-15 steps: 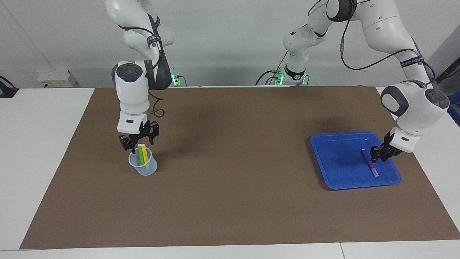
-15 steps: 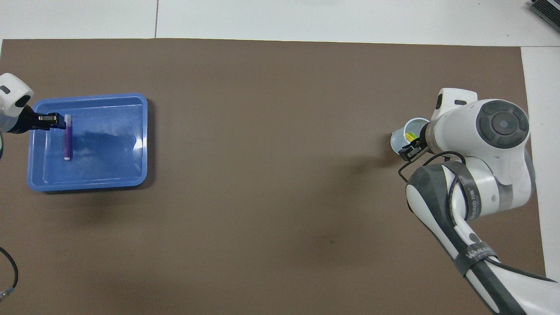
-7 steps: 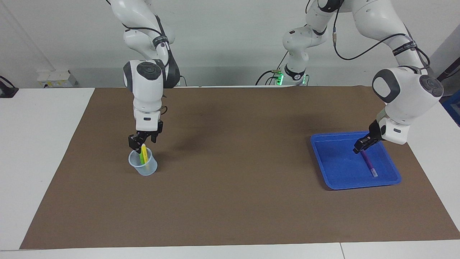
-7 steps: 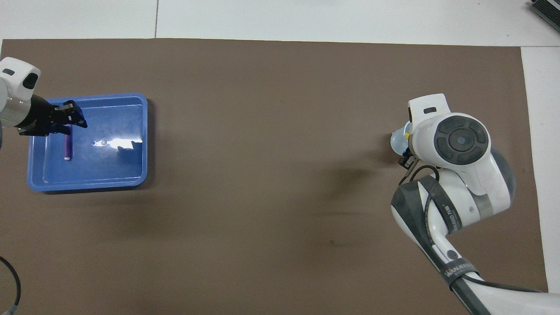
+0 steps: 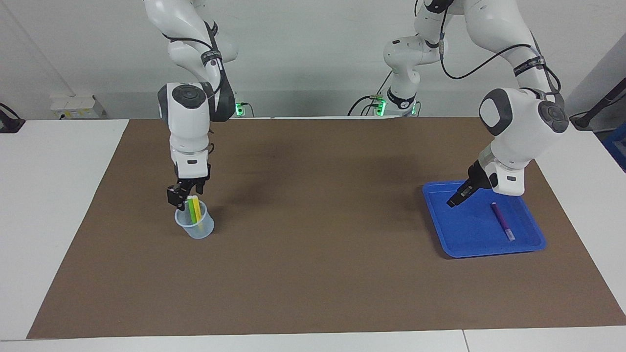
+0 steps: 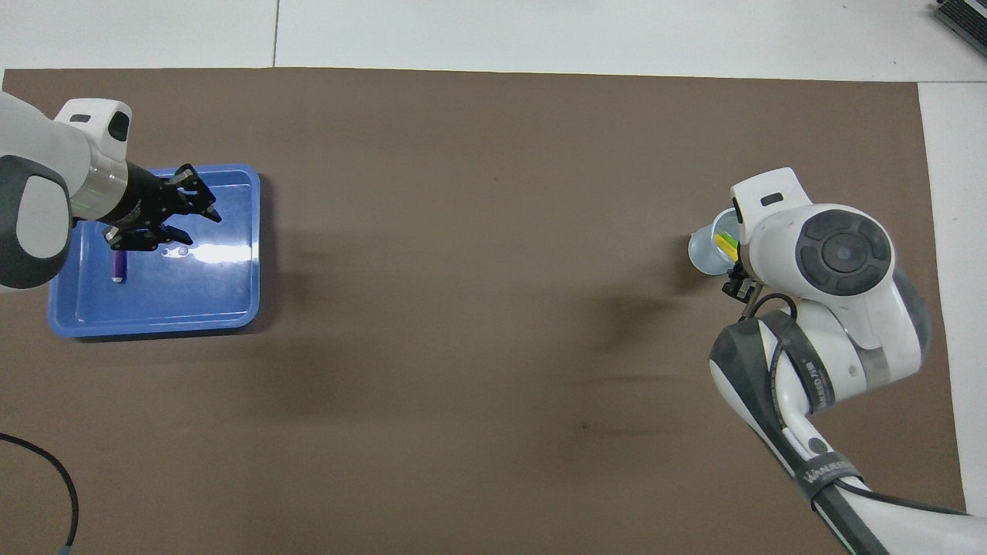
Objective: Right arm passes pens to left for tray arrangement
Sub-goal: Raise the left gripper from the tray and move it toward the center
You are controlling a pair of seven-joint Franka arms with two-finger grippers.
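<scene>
Facing view: you had the right gripper (image 5: pixel 183 194) hanging directly over the translucent cup (image 5: pixel 195 229), at 9 o'clock on the brown mat (image 5: pixel 313 254). Its fingers stood apart and gripped nothing. One fingertip sat just beside the pen tops, on their 9 o'clock side. The green pen (image 5: pixel 190 208) and the yellow pen (image 5: pixel 196 209) stood side by side in the cup, leaning a little, with their tops above the rim.

The blue tray (image 5: pixel 464 239) sat at 3 o'clock on the mat. The purple pen (image 5: pixel 502 221) lay flat in it, in the 3 o'clock half, running roughly 11 to 5. Your left gripper (image 5: pixel 454 200) hung over the tray's 10 o'clock corner, tilted down. It was clear of the pen and held nothing. You couldn't tell from here whether it was open or closed.

Overhead view: the tray (image 6: pixel 193 308) showed at 9 o'clock and the cup (image 6: pixel 702 250) at 3 o'clock. The left gripper (image 6: pixel 193 227) covered the tray's 12 o'clock half. Its black links splayed, so you could tell here that it was partly open. The purple pen (image 6: pixel 118 268) lay toward the tray's 9 o'clock rim, partly hidden under the wrist.

The right arm's wrist covered only the cup's 3 o'clock edge. A bit of the yellow pen (image 6: pixel 725 243) showed inside. Only a black edge of the right gripper (image 6: pixel 736 287) poked out at the cup's 5 o'clock.
</scene>
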